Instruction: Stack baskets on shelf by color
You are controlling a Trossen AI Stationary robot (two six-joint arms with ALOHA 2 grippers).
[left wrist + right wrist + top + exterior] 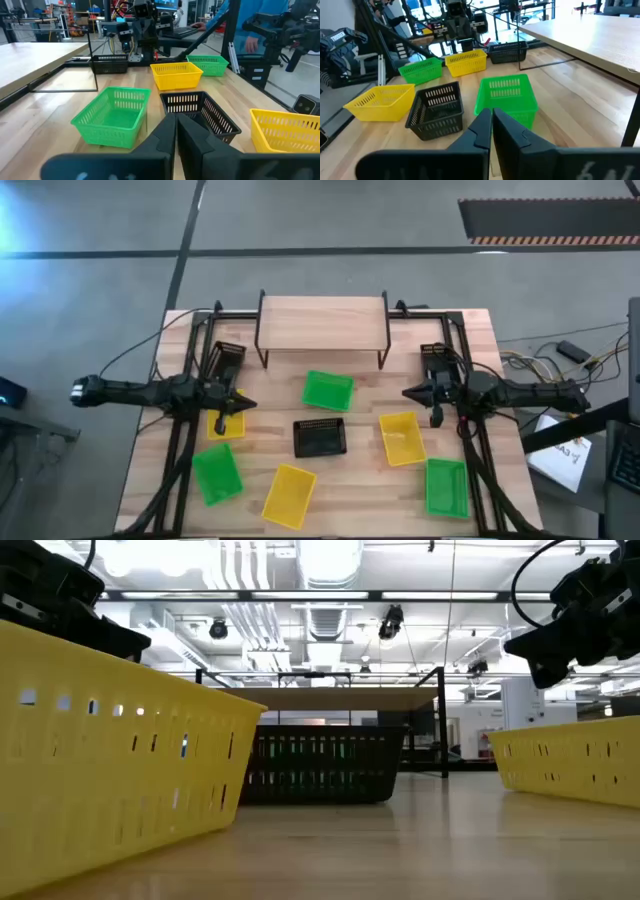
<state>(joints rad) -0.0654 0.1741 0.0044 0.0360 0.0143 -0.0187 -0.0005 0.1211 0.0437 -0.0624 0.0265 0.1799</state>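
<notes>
Shelf (322, 317) stood bare at top centre of the high view. Baskets lay scattered below it: green basket (327, 391) and black basket (320, 437) mid-frame, yellow basket (401, 437) to their right. Left gripper (243, 405) hovered mid-left, right gripper (410, 392) mid-right; both had fingers pressed together, holding nothing.

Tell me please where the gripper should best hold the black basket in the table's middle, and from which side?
Probably grip one rim wall of the black basket, coming from above: it stands upright with its open mouth up, so one finger can go inside and one outside. Its perforated walls flare outward, so a pinch across the whole body seems less sure.
</notes>
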